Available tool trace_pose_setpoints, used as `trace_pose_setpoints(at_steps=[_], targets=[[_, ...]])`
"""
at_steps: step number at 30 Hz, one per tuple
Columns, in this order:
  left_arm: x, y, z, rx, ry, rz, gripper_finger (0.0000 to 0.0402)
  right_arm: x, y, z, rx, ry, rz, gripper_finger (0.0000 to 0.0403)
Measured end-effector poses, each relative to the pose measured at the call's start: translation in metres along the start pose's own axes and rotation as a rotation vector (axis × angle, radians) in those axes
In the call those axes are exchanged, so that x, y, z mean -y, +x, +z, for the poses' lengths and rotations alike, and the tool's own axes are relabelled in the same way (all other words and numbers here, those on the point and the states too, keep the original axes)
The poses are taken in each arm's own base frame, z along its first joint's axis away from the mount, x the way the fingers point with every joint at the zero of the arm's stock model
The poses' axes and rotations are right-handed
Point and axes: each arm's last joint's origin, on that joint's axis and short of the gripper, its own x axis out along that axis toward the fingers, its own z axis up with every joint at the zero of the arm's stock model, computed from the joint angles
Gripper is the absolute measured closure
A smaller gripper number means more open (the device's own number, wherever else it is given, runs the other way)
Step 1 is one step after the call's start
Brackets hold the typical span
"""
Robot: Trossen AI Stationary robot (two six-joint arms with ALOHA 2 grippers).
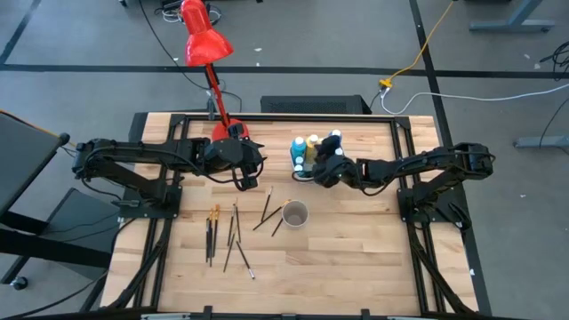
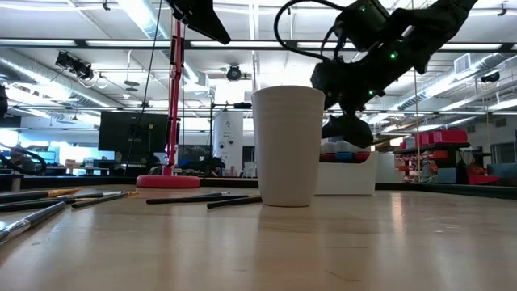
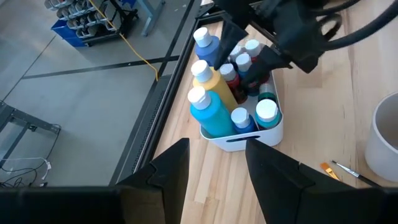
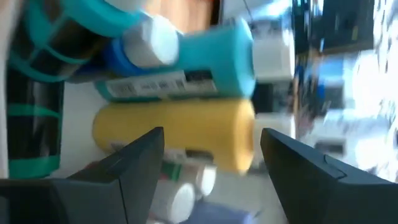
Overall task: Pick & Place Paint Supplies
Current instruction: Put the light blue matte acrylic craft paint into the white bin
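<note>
Your right hand (image 1: 322, 167) hangs spread wide over the white caddy (image 3: 239, 140), right among the paint bottles (image 3: 211, 115). Its fingers straddle a yellow bottle (image 4: 174, 134) with a teal bottle (image 4: 193, 53) just beside it; from the wrist you cannot tell whether either finger touches. The caddy sits on the worktop (image 1: 356, 258) toward its far edge, packed with blue, teal, yellow and white-capped bottles standing close together, so the neighbours crowd whichever one you go for.

Your left hand (image 1: 253, 164) waits near the base of the red desk lamp (image 1: 206, 40), fingers apart and holding nothing, pointed toward the caddy.

The white cup (image 1: 295, 214) stands near the middle of the worktop, well apart from the caddy. Brushes (image 1: 233, 233) lie scattered flat beside it, two of them nearly touching the cup.

From table height the cup blocks the left part of the caddy, and the right hand covers several bottle caps from above. Labels are too blurred to read.
</note>
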Motion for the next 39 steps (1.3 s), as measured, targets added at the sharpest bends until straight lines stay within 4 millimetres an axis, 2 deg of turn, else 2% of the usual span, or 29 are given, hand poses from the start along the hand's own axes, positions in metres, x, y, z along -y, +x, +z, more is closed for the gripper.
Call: trace_pose_setpoints(at_steps=[4,11,20,26,31,39], targets=[[0.000,0.000,0.000,0.000,0.000,0.000,0.0235,-0.006,-0.003,0.000,0.005,0.145,0.057,0.0131],[0.002,0.000,0.000,0.011,-0.033,-0.067,0.0235,-0.018,-0.007,0.006,0.161,0.425,0.357,0.0131],[0.004,0.000,0.001,0.019,-0.055,-0.132,0.0235,-0.012,-0.006,0.010,0.156,0.738,0.320,0.0131],[0.004,0.000,0.001,0.020,-0.057,-0.136,0.0235,-0.005,-0.008,0.018,0.265,0.861,0.356,0.0131],[0.004,0.000,0.001,0.020,-0.052,-0.135,0.0235,0.002,-0.008,0.023,0.348,0.861,0.303,0.0131],[0.004,0.000,0.001,0.020,-0.055,-0.135,0.0235,-0.002,-0.004,0.023,0.338,0.863,0.304,0.0131]])
